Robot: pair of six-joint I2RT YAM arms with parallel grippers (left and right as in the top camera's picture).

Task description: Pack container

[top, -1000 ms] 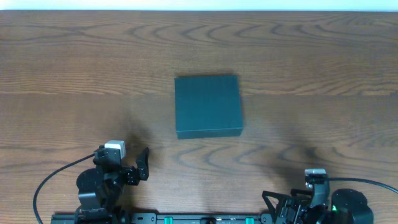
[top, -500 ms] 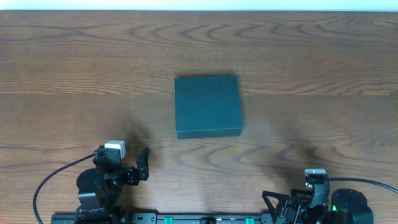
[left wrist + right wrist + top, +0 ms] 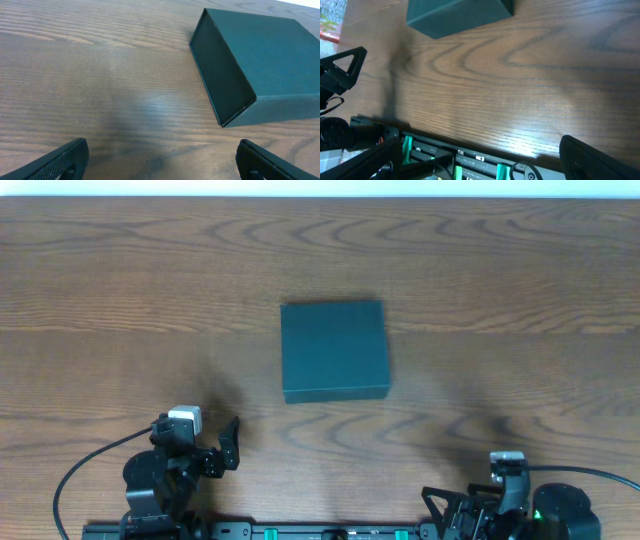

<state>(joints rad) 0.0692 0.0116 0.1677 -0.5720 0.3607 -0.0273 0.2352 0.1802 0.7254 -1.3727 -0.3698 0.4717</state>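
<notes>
The dark green container (image 3: 334,351) sits with its left side open in the middle of the wooden table. It also shows in the left wrist view (image 3: 255,65) at the upper right and in the right wrist view (image 3: 457,14) at the top. My left gripper (image 3: 222,448) is open and empty at the near left, well short of the container; its fingertips (image 3: 162,160) frame bare wood. My right gripper (image 3: 450,508) is open and empty at the near right edge; its fingers (image 3: 485,160) hang over the table's front rail. No snack packs are in view.
A black rail with green clips (image 3: 460,157) runs along the table's front edge. The left arm's base (image 3: 340,75) shows at the left of the right wrist view. The table's far edge (image 3: 320,197) meets a white strip.
</notes>
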